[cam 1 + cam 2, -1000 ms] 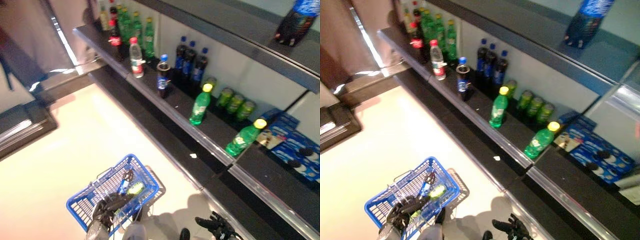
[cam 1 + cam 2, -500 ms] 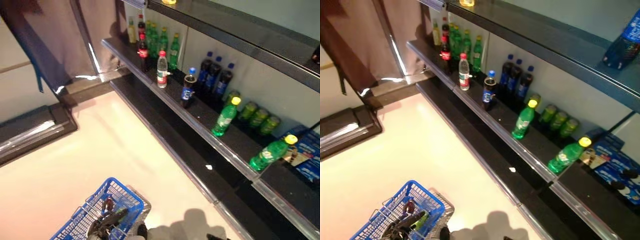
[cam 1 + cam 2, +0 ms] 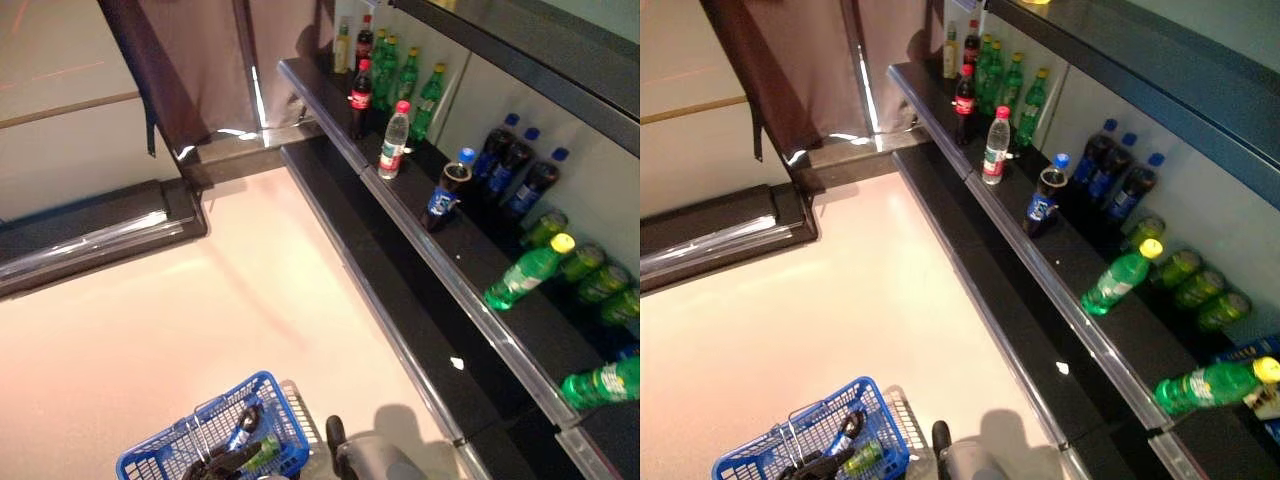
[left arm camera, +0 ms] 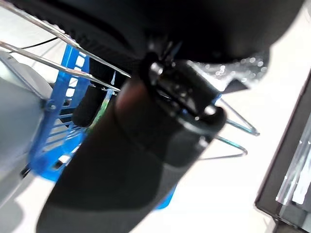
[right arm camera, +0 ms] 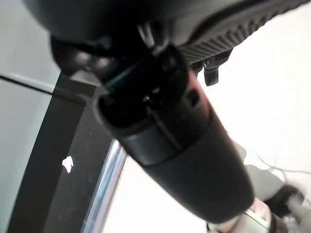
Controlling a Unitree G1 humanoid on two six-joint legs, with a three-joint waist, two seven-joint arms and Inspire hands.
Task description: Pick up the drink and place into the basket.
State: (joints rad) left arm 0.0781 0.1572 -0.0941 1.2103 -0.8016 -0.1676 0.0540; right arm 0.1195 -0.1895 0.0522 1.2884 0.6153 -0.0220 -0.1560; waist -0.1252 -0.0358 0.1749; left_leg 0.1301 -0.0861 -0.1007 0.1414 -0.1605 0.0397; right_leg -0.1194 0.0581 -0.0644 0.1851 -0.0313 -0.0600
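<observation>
Now the left hand (image 3: 225, 462) is gripping the handle of the blue basket (image 3: 160, 462) at the lower left, a green drink bottle (image 3: 262, 453) lying inside. The right hand (image 5: 170, 141) is open. Swinging could be spilling the bottle.

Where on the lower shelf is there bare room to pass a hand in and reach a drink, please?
The shelf is bare along its front between the dark cola bottle and the leaning green bottle, and again before the lying green bottle. The far end, around the green bottles, is crowded.
</observation>
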